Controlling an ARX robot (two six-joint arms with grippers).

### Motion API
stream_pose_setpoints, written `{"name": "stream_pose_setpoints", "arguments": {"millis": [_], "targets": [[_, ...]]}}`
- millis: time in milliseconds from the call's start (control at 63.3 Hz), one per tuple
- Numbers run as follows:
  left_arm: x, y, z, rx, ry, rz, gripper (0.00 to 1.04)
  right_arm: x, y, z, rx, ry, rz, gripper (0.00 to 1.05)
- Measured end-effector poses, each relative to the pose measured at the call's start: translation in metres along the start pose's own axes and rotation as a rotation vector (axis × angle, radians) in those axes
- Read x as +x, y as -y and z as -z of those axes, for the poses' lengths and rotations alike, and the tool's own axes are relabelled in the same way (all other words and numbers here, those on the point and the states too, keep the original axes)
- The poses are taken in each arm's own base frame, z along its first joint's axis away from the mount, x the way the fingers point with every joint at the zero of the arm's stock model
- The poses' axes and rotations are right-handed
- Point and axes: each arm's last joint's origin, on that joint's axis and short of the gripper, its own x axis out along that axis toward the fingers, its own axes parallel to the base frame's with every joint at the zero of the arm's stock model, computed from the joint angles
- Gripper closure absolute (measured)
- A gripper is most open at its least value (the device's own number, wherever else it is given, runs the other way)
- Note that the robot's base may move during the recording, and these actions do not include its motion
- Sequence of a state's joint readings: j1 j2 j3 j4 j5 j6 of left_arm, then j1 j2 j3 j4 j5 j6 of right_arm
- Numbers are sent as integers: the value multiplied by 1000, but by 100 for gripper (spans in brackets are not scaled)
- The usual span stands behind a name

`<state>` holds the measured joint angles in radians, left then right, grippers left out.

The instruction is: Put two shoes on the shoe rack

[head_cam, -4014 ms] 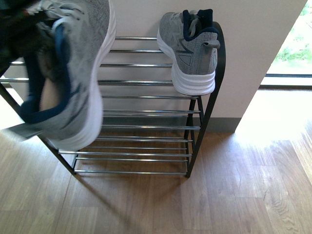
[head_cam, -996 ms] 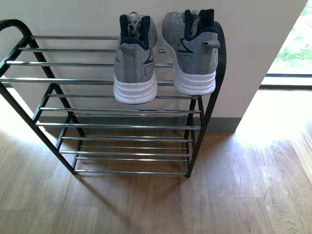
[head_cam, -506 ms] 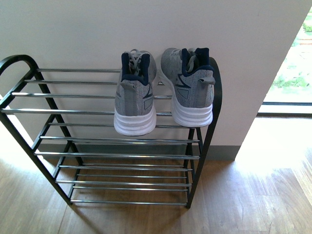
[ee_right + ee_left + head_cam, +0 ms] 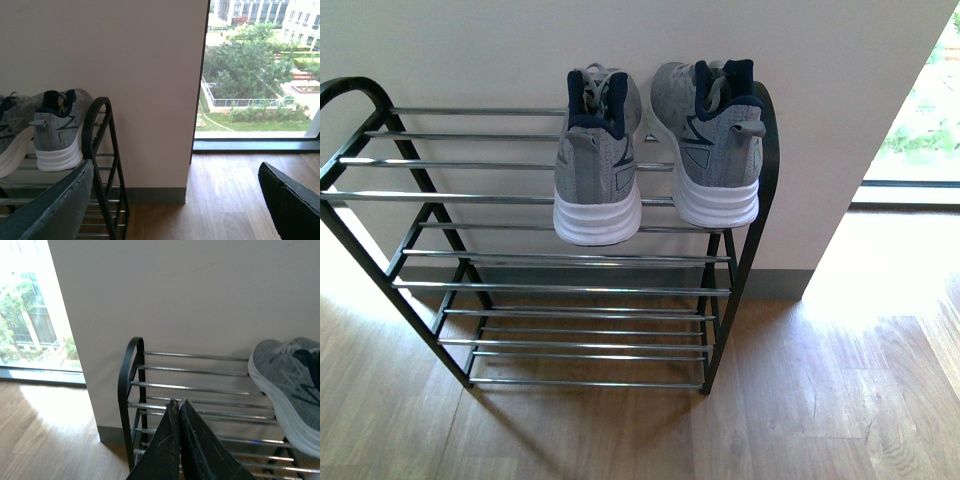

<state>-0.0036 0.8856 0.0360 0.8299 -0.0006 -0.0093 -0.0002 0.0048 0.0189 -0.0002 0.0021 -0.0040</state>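
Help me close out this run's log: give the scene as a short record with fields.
inner shoe: on the top tier, heel toward the front camera
end shoe: beside it, by the rack's right end frame, heel toward the front camera
shoe rack: black frame, silver bars, upright
left gripper: shut, holding nothing
right gripper: open, holding nothing
task state: both shoes rest on the rack

The front view looks down onto the rack [image 4: 560,289] and floor [image 4: 820,400], facing the wall [image 4: 470,50]. The left wrist view sits lower, near the rack's left end; the right wrist view, near its right end, also takes in a window [image 4: 255,75]. All three share the rack and shoes [image 4: 597,170].
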Motion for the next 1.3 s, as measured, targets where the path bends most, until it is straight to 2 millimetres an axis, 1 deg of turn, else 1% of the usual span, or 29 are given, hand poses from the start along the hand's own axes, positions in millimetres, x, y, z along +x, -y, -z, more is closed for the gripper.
{"name": "stream_pose_setpoints", "arguments": {"millis": [205,506,885,1296], "targets": [[-14,0,-2,0,11,0,104,0,0,0,0,0,0,9],[-27,0,-7,0,27,1,104,0,0,0,0,0,0,9],[-39,0,-9,0,34,1,104,0,0,0,0,0,0,9],[-47,0,-8,0,35,1,104,0,0,0,0,0,0,9]]}}
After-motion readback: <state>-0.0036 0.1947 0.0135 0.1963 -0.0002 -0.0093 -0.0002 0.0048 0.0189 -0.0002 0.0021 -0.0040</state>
